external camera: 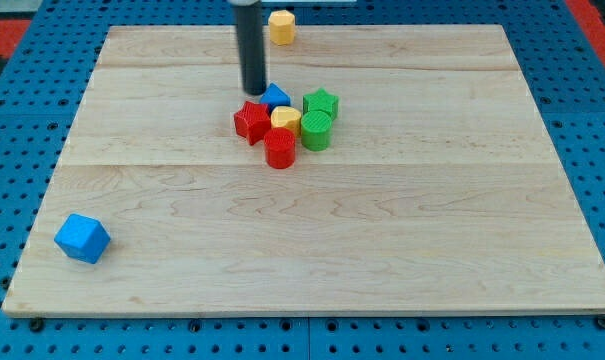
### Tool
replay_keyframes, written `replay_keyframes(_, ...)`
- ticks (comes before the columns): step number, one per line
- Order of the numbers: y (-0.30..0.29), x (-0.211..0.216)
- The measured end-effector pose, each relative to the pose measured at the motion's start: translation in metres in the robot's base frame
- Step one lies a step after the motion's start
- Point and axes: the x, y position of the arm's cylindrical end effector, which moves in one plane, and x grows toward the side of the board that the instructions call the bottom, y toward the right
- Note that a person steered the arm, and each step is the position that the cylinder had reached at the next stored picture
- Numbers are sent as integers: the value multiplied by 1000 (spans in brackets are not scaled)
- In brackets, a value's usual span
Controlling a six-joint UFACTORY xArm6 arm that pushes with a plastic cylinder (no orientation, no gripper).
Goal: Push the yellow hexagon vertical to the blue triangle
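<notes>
While my tip touches the blue triangle, yellow hexagon upright, pale-topped, far edge.

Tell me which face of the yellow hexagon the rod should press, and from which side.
Judging by the layout, its top face: the yellow hexagon sits alone at the view's top edge, above the blue triangle. My tip is beside that triangle, so it should circle behind and push downward.
</notes>
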Motion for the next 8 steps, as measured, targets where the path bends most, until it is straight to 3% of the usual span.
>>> replay_keyframes(3, -3, -5)
replay_keyframes(4, -38, -13)
replay_keyframes(5, -77, -37)
replay_keyframes(7, -43, -139)
replay_keyframes(8, -43, -139)
